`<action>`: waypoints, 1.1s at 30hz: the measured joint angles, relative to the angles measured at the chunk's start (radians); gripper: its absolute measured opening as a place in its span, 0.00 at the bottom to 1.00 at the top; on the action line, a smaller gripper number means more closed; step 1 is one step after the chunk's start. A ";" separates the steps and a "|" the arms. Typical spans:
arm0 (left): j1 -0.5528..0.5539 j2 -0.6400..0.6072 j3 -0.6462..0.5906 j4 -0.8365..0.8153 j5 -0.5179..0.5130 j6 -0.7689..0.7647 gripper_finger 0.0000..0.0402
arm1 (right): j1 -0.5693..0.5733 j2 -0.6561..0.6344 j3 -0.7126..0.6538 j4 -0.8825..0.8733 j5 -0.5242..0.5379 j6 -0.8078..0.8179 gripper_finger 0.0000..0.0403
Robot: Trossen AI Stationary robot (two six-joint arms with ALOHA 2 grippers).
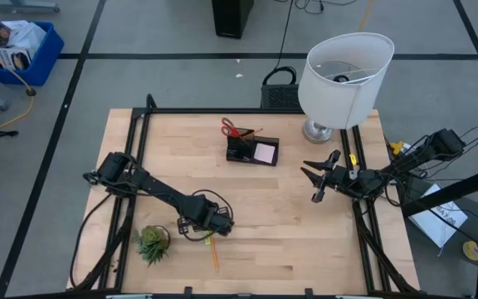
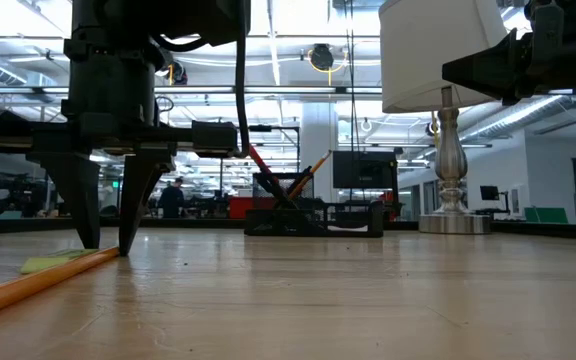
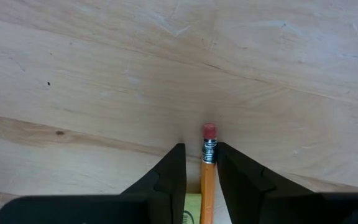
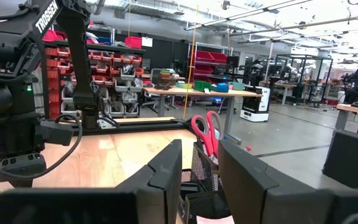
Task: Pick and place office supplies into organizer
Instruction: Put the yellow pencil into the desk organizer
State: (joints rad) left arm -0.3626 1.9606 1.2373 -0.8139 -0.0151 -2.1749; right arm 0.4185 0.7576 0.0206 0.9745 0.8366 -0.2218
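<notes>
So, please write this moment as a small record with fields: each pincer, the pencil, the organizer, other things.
left pincer: down at the wooden table, fingers on both sides of the orange pencil with pink eraser, a narrow gap visible
right pincer: raised, holds nothing
black organizer caddy: holds red-handled scissors and pink sticky-note pad
others: white-shaded lamp, small green potted plant

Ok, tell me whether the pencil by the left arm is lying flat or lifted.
Lying flat. In the low view the pencil rests along the table, and the left end effector straddles it, fingertips at the wood.
</notes>
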 joint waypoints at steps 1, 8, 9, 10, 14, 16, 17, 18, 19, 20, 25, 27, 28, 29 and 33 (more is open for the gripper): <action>0.000 0.000 0.000 0.000 0.000 0.000 0.23 | 0.000 0.000 0.000 0.000 0.000 0.000 0.25; 0.000 0.000 0.000 0.000 0.001 0.000 0.21 | 0.000 0.000 0.000 0.000 0.000 0.000 0.25; 0.000 0.000 0.000 0.000 0.001 0.000 0.19 | 0.000 0.000 0.000 0.000 0.000 0.000 0.25; 0.000 0.000 0.000 0.000 0.000 0.000 0.16 | 0.000 0.000 0.000 0.000 0.000 0.000 0.25; 0.000 0.000 0.000 0.002 -0.001 -0.001 0.04 | 0.000 0.000 0.000 0.000 0.000 0.000 0.25; 0.000 0.000 0.000 0.002 -0.006 -0.001 0.03 | 0.000 0.000 0.000 0.000 0.000 0.000 0.25; 0.000 0.000 0.000 0.002 -0.008 -0.001 0.05 | 0.000 0.000 0.000 0.000 0.000 0.000 0.25; 0.000 0.000 0.000 0.003 -0.009 -0.001 0.06 | 0.000 0.000 0.000 0.000 0.000 0.000 0.25; 0.000 0.000 0.000 0.003 -0.009 -0.001 0.08 | 0.000 0.000 0.000 0.000 0.000 0.000 0.25; 0.000 0.000 0.000 0.003 -0.009 -0.001 0.10 | 0.000 0.000 0.000 0.000 0.000 0.000 0.25; 0.000 0.000 0.000 0.005 -0.014 0.001 0.09 | 0.000 0.000 0.000 0.000 0.000 0.000 0.25; 0.000 0.000 0.000 0.004 -0.023 0.004 0.06 | 0.000 0.000 0.000 0.000 0.000 0.000 0.25; -0.001 0.000 0.000 0.004 -0.028 0.004 0.05 | 0.000 0.000 0.000 0.000 0.000 0.000 0.25; -0.001 0.000 0.000 0.004 -0.033 0.006 0.03 | 0.000 0.000 0.000 0.000 0.000 0.000 0.25; 0.000 -0.004 0.000 0.008 -0.081 0.038 0.03 | 0.000 0.000 0.000 0.000 0.000 0.000 0.25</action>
State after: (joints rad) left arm -0.3630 1.9566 1.2373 -0.8061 -0.0961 -2.1367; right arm 0.4183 0.7574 0.0206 0.9749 0.8368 -0.2221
